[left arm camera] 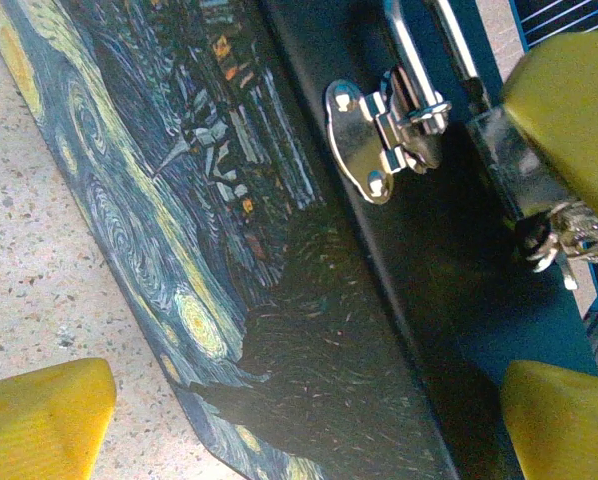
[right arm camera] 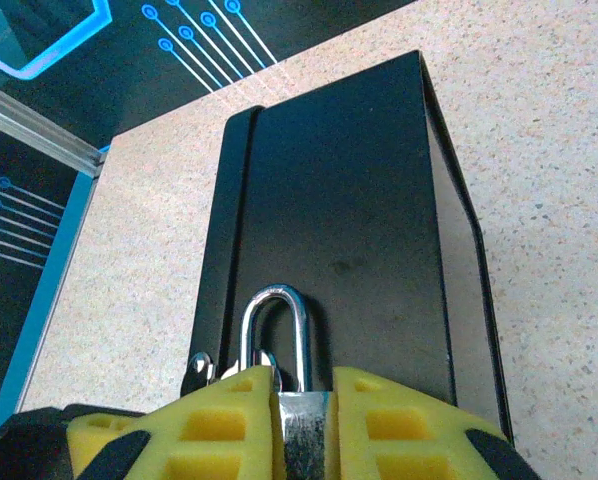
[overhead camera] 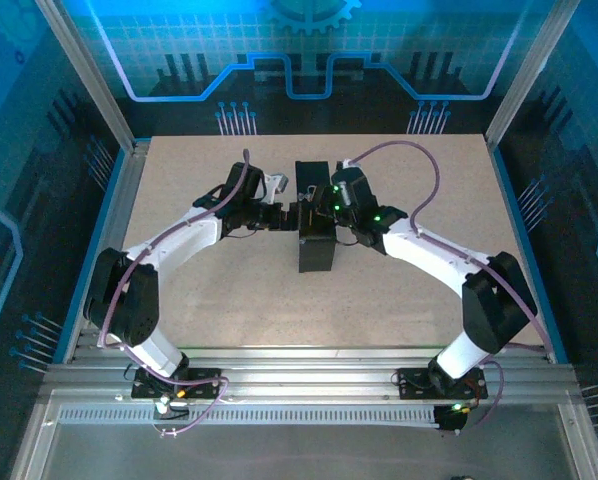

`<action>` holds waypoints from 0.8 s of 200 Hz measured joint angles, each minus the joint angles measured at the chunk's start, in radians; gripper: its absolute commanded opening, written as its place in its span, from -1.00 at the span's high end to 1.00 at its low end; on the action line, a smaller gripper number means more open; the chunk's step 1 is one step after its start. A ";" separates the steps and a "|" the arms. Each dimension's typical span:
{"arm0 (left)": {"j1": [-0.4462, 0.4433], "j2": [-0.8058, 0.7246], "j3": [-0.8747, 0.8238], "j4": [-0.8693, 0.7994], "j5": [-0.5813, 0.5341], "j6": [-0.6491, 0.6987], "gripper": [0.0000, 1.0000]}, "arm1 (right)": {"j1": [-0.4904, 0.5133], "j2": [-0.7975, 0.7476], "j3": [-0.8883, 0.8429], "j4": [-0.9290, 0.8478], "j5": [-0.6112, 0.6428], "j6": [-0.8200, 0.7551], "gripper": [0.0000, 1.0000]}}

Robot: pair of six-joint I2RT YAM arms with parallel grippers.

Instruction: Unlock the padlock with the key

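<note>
1. The dark box (overhead camera: 317, 245) stood near the middle of the tabletop (overhead camera: 229, 310), somewhat toward the far edge.
2. The right gripper (right arm camera: 304, 385) was closed narrow on the padlock (right arm camera: 304, 428), its yellow fingers (right arm camera: 389, 425) pressing either side of the silvery body.
3. The padlock was at the box, its shackle rising upright against the plain black face. Whether the shackle passed through a fitting there could not be determined.
4. The left gripper (left arm camera: 304, 378) was spread wide and held nothing. One finger (left arm camera: 39, 420) was over bare tabletop beside the painted lid, the other (left arm camera: 564, 420) beyond the box's dark side.
5. A silvery hasp (left arm camera: 374, 140) was fixed on the dark side of the box, with the padlock's shackle (left arm camera: 409, 45) just beside it.
6. In the overhead view the left gripper (overhead camera: 284, 215) and right gripper (overhead camera: 326, 203) met the box from opposite sides.
</note>
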 measured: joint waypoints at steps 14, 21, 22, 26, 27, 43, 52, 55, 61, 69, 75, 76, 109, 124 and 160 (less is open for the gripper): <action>0.000 -0.003 -0.004 0.006 0.000 0.000 -0.98 | 0.000 0.010 0.007 0.008 0.011 0.000 1.00; 0.000 -0.003 -0.005 0.006 0.000 0.001 -0.98 | 0.000 0.014 0.009 0.015 0.012 0.000 1.00; 0.000 -0.003 -0.005 0.006 0.000 0.001 -0.98 | 0.000 0.015 0.009 0.016 0.012 0.000 1.00; 0.000 -0.003 -0.006 0.008 0.000 0.002 -0.98 | 0.000 0.018 0.009 0.022 0.012 0.000 1.00; 0.000 -0.003 -0.006 0.008 0.000 0.004 -0.98 | 0.000 0.018 0.009 0.023 0.012 0.000 1.00; 0.000 -0.003 -0.006 0.010 0.000 0.011 -0.98 | 0.001 0.024 0.010 0.039 0.013 0.001 1.00; 0.000 -0.003 -0.006 0.010 0.000 0.014 -0.98 | 0.001 0.026 0.010 0.042 0.015 0.001 1.00; 0.000 -0.003 -0.006 0.010 0.000 0.014 -0.98 | 0.000 0.026 0.010 0.043 0.015 0.001 1.00; 0.000 -0.003 -0.006 0.010 0.000 0.015 -0.98 | -0.001 0.026 0.010 0.044 0.015 0.002 1.00; 0.001 -0.003 -0.003 0.008 0.000 0.015 -0.98 | -0.005 0.026 0.010 0.044 0.014 0.003 1.00; 0.002 -0.003 0.000 0.005 0.000 0.015 -0.98 | -0.010 0.026 0.010 0.045 0.014 0.004 1.00; 0.002 -0.003 0.000 0.005 0.000 0.015 -0.98 | -0.011 0.026 0.010 0.045 0.014 0.005 1.00; 0.008 0.003 0.027 -0.039 0.018 0.018 -0.98 | -0.069 0.025 0.010 0.045 0.003 0.003 1.00; 0.012 0.020 0.051 -0.060 0.038 0.018 -0.98 | -0.110 0.016 0.007 0.043 -0.005 0.003 1.00; 0.022 0.051 0.126 -0.083 0.067 0.015 -0.98 | -0.229 -0.083 -0.090 0.051 -0.029 0.004 1.00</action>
